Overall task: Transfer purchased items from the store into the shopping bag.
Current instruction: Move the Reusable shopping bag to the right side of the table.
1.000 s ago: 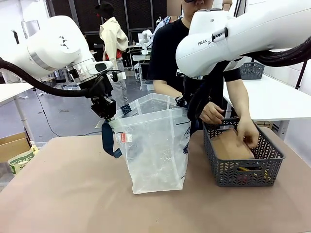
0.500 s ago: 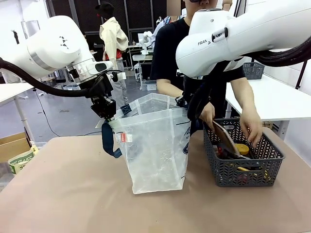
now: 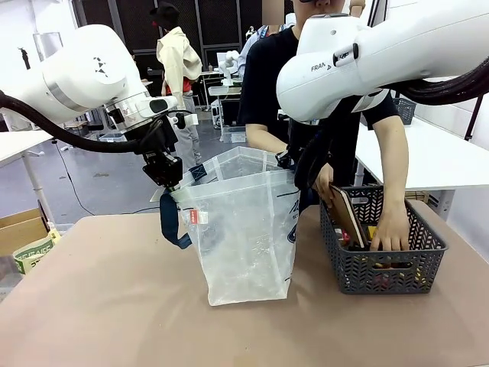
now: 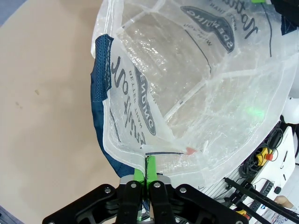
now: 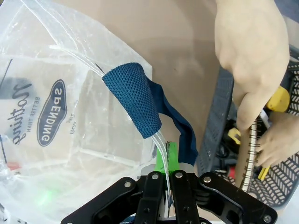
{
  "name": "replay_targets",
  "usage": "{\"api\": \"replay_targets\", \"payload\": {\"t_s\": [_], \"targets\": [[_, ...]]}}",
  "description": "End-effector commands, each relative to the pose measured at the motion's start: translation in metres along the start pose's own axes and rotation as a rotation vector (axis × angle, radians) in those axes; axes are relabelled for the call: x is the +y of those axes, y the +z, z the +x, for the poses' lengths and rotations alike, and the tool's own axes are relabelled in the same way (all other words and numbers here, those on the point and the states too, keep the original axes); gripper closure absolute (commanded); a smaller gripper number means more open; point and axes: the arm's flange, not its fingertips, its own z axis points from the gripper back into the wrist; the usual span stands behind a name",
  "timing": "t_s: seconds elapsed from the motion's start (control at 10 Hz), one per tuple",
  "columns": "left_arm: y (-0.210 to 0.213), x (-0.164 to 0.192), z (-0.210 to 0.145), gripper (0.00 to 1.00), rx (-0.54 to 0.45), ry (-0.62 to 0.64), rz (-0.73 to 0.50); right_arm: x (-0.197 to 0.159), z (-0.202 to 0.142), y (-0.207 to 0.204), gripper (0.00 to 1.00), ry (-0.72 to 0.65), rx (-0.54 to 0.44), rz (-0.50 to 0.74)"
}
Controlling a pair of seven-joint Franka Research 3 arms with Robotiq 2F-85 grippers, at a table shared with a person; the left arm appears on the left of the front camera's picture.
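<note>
Two opposite rims of the shopping bag (image 3: 244, 237) are pinched, holding it open on the table (image 3: 99, 306). The left gripper (image 4: 145, 169) is clenched on one rim and the right gripper (image 5: 164, 167) on the other, by a navy strap (image 5: 135, 98). Just beside the bag, the person's hands (image 3: 391, 233) reach into the store (image 3: 382, 274), tipping a flat brown item (image 3: 348, 214), perhaps spiral-bound, on edge.

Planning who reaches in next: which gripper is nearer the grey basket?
Right. The right gripper pinches the rim of the bag on the side next to the basket. The left gripper pinches the opposite rim, with the whole bag between it and the basket.
</note>
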Motion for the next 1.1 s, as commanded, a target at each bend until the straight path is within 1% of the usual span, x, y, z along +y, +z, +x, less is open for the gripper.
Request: {"api": "replay_targets", "payload": {"t_s": [0.0,1.0], "targets": [[-0.0013,0.0002,-0.0029,1.0,-0.017,0.002,-0.003,-0.0011,-0.0033,-0.0017,1.0,-0.008,0.001,-0.003],[-0.0013,0.0002,-0.0029,1.0,-0.017,0.002,-0.003,-0.0011,-0.0033,-0.0017,1.0,-0.008,0.001,-0.003]]}}
